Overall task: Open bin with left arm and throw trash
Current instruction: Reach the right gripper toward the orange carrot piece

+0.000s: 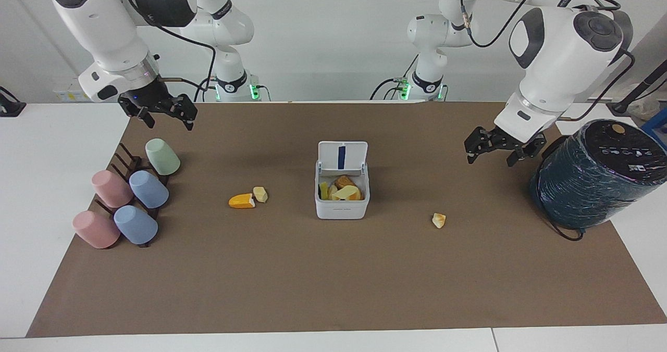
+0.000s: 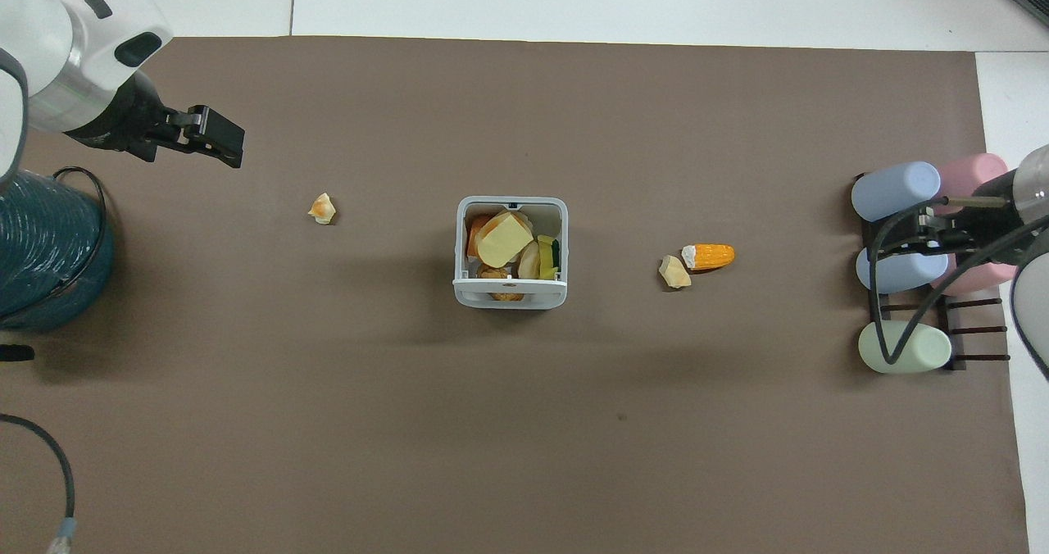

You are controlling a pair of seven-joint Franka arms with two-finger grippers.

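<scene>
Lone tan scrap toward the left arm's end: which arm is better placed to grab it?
Probably left: its open hand hangs near the tan scrap; the right hand waits above the cup rack.
</scene>
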